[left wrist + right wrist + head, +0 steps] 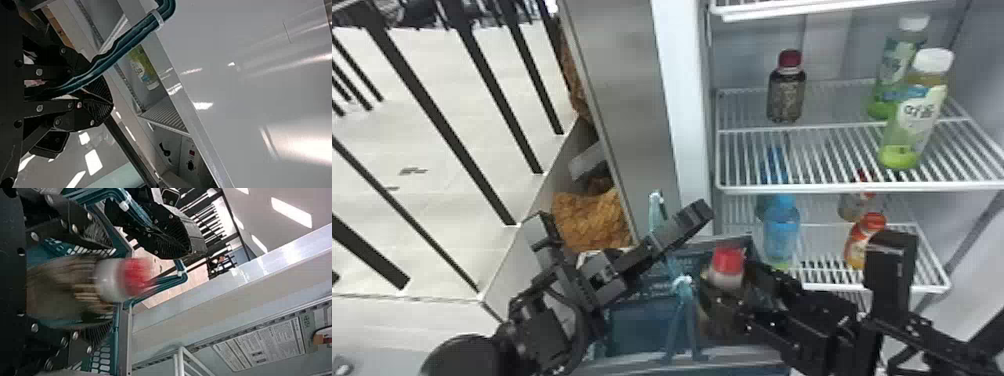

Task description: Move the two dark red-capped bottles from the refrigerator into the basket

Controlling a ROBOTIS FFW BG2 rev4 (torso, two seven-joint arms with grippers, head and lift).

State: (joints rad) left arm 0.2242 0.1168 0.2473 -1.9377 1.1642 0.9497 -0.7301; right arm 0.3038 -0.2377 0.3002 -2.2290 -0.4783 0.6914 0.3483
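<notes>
One dark bottle with a red cap (786, 95) stands upright on the refrigerator's upper shelf. The other dark red-capped bottle (728, 267) is upright over the blue-green basket (642, 325), between the spread fingers of my right gripper (732, 287). In the right wrist view this bottle (66, 291) looks smeared, a narrow gap separating it from the upper finger of my right gripper (111, 288). My left gripper (703, 209) is at the basket's handle (656, 215); in the left wrist view the left gripper (112, 104) is shut on the handle (117, 53).
Two green white-capped bottles (914, 120) share the upper shelf (832, 187) at its right. Below, a blue bottle (780, 232) and an orange bottle (857, 245) stand on the lower shelf (872, 286). The refrigerator's side wall (684, 100) rises behind the basket.
</notes>
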